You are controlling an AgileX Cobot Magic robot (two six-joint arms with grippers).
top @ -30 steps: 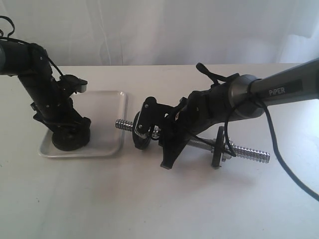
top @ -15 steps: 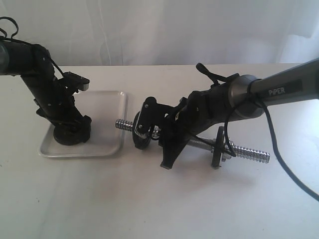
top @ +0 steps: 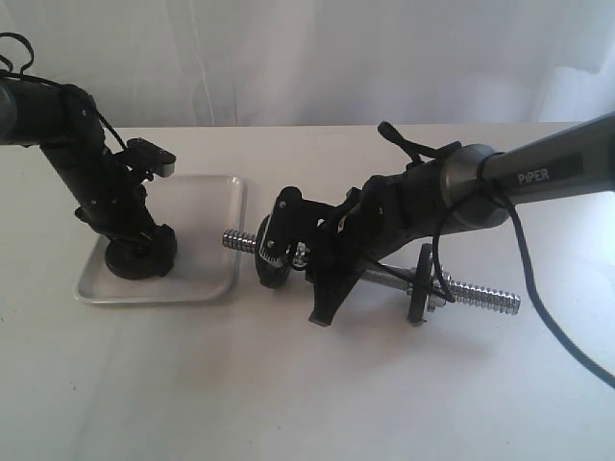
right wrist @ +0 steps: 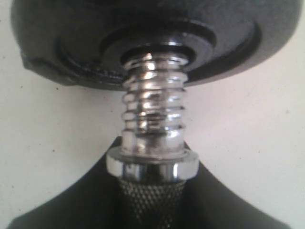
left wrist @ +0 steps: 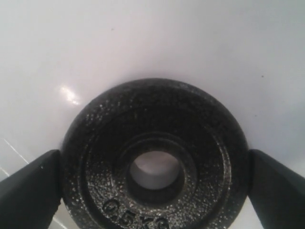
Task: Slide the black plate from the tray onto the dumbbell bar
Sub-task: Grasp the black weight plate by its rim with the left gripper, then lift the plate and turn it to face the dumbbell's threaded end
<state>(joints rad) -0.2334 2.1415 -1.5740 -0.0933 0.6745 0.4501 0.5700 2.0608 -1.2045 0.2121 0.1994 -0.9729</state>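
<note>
Two arms: left gripper (top: 140,255) angled down into tray (top: 208,206), fingers (left wrist: 28,193) spread astride black plate (left wrist: 157,112); right gripper (right wrist: 151,210) clamps dumbbell bar (top: 480,293).

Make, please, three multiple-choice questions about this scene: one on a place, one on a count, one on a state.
1. Where does the black plate lie?
A) on the dumbbell bar
B) in the right gripper
C) in the tray

2. How many discs are on the bar?
A) none
B) two
C) four

3. What is the right gripper doing?
A) clamping the bar
B) hanging open over the tray
C) holding the black plate

Answers:
1 C: it lies flat on the tray floor, between the open fingers of the left gripper.
2 B: one sits on each side of the right gripper.
3 A: its fingers close around the knurled grip.
</note>
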